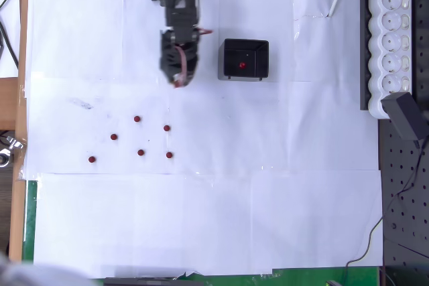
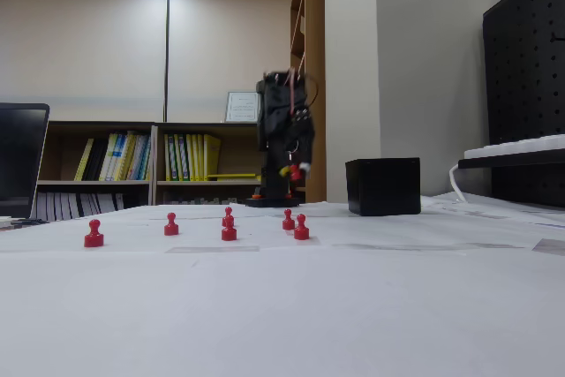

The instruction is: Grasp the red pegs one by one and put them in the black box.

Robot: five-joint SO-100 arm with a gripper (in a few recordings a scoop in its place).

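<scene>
Red, tiny round-headed plastic pegs (image 1: pixel 137 118) lie scattered on the white paper-covered table (image 1: pixel 268 199): six sit loose in the overhead view, spread in a rough cluster well apart from each other, below the arm. One more red peg (image 1: pixel 242 65) lies inside the small square black plastic open-top box (image 1: pixel 246 59), on its glossy floor. In the fixed view the pegs (image 2: pixel 229 231) stand upright in a row across the paper, and the box (image 2: pixel 383 185) sits behind them to the right.

The black robot arm's jaws (image 1: pixel 179 80) hang above the table just left of the box, apart from it, pointing down toward the pegs. In the fixed view a small red item shows at the jaws (image 2: pixel 294 170); whether they are clenched on a peg I cannot tell.

A white power strip (image 1: pixel 393 31) lies at the right edge. No writing is legible anywhere.
</scene>
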